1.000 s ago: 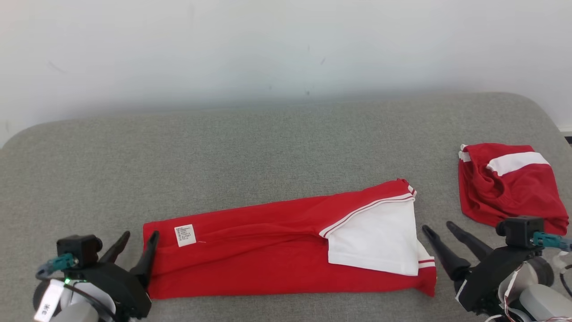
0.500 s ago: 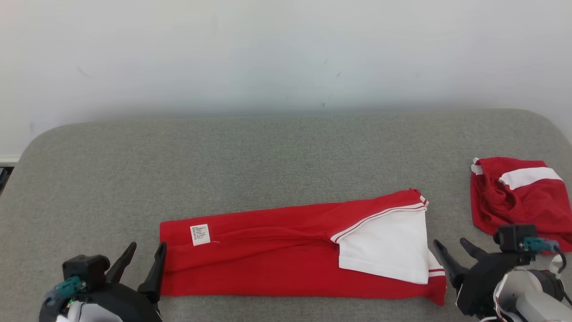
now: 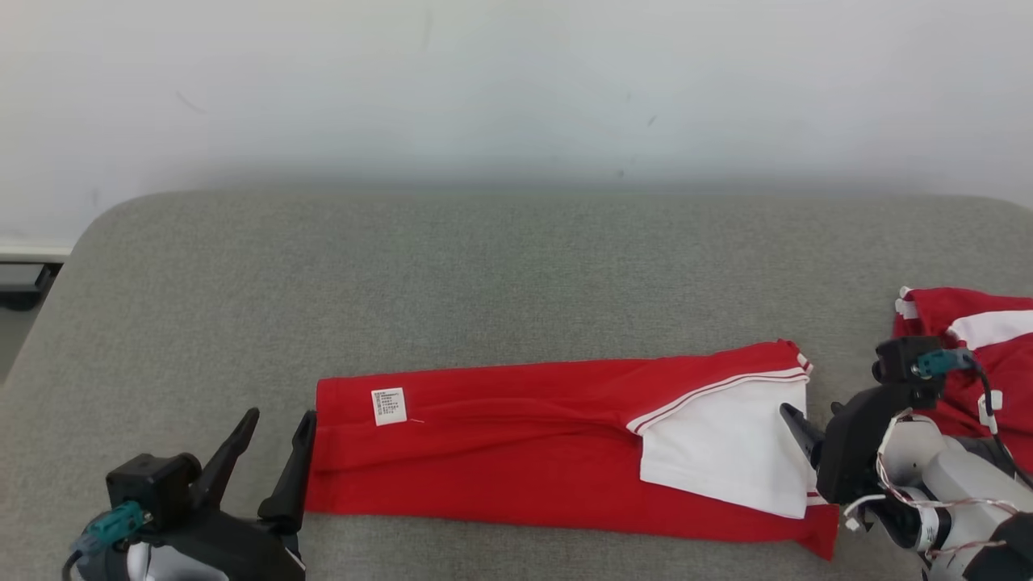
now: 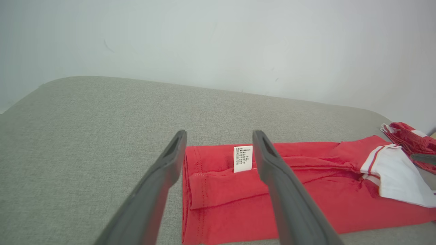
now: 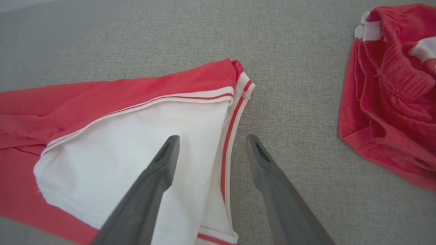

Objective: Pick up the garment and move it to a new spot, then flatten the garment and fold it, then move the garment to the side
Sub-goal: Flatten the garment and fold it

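Garment (image 3: 500,468) lies in a long folded strip on grey cushion (image 3: 484,266); we judge it light, limp. We would pinch both short ends. Left gripper (image 3: 280,415), right gripper (image 5: 212,137): jaws apart, empty.

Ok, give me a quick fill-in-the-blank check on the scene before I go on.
The left gripper and right gripper both have their jaws ____. The label is at the garment's end nearest the ____ gripper. The garment's panel by the right gripper is coloured ____. The crumpled clothing lies on the garment's ____ side.
Missing: open; left; white; right.
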